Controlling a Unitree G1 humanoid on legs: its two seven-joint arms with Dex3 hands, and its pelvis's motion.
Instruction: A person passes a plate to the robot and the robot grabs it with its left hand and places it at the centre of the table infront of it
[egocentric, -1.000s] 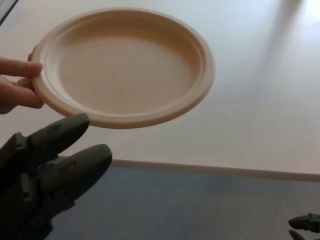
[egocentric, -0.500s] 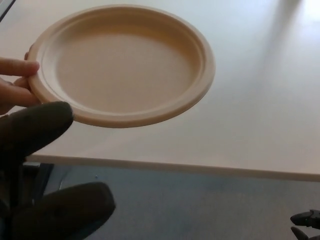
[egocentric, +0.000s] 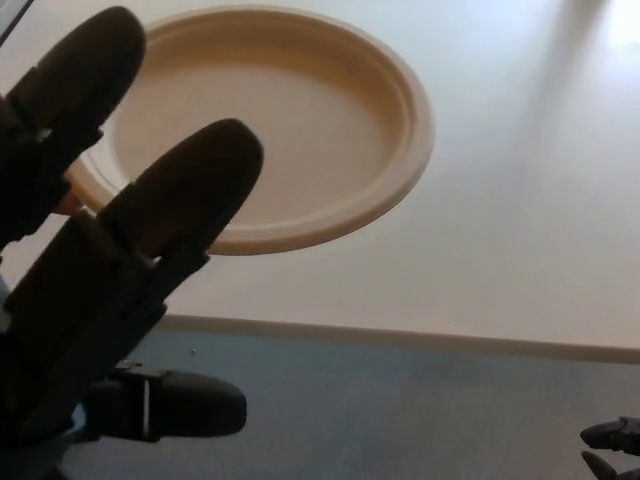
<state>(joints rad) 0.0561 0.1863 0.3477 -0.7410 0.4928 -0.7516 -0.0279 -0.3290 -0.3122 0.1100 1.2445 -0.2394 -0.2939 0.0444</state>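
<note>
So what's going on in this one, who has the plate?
A handover is under way. The tan plate is held up above the pale table, with a sliver of the person's fingers showing at its left rim. The robot's left hand is raised in front of the plate with fingers apart, not gripping it yet. Only the tips of the right hand show at the lower right corner.

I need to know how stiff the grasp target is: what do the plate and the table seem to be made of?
Plate: probably moulded paper pulp or fibre, beige and matte; no gloss shows, and the rim is rolled and ridged. Thin plastic cannot be ruled out.
Table: pale, smooth, likely laminate, with a soft sheen from a streak of light and a darker strip along its near edge.
</note>
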